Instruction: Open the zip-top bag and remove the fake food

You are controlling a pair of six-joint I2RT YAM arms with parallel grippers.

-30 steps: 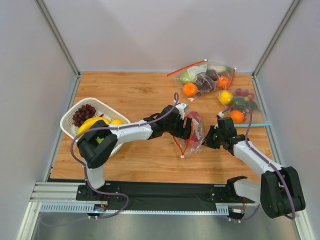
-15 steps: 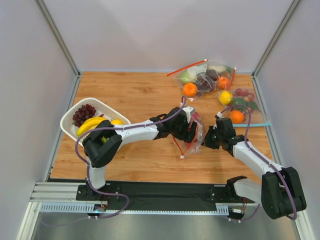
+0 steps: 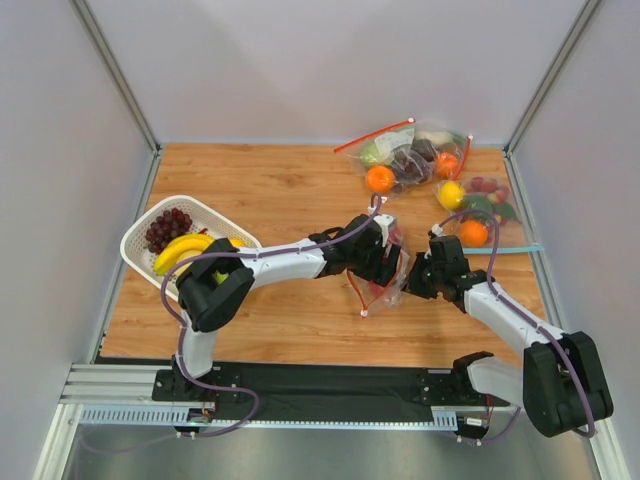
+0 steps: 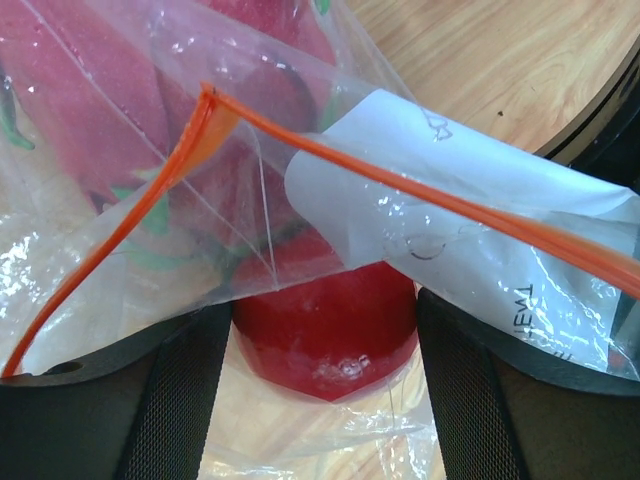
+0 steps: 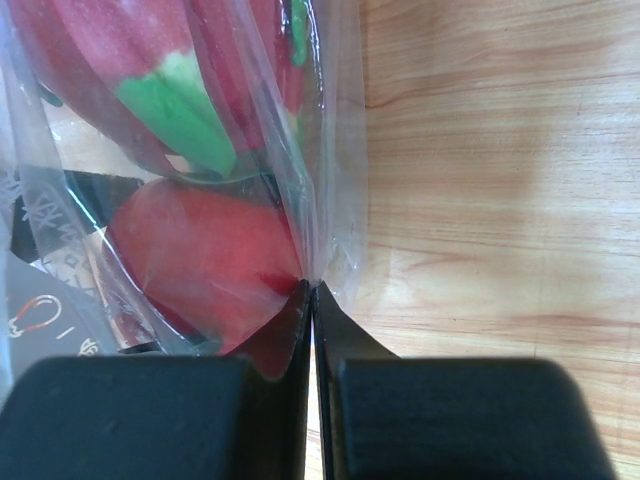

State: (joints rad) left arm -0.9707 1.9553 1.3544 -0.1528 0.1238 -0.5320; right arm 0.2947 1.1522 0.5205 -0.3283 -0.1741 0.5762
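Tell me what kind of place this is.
Probably a lab test cell: plain grey walls box in a wood table, a metal rail runs along its near edge, and bags of fruit serve as props.

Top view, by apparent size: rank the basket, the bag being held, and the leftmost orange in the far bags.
Largest to smallest:
1. basket
2. bag, though partly hidden
3. orange, clearly smallest

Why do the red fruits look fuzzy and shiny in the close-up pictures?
Left wrist view: the clear crinkly plastic bag throws white glints and veils the round red plastic fruit. Right wrist view: the pink fruit with a green tip sits close to the lens and looks soft, while the wooden table is sharp. Top view: even light, faint shadows.
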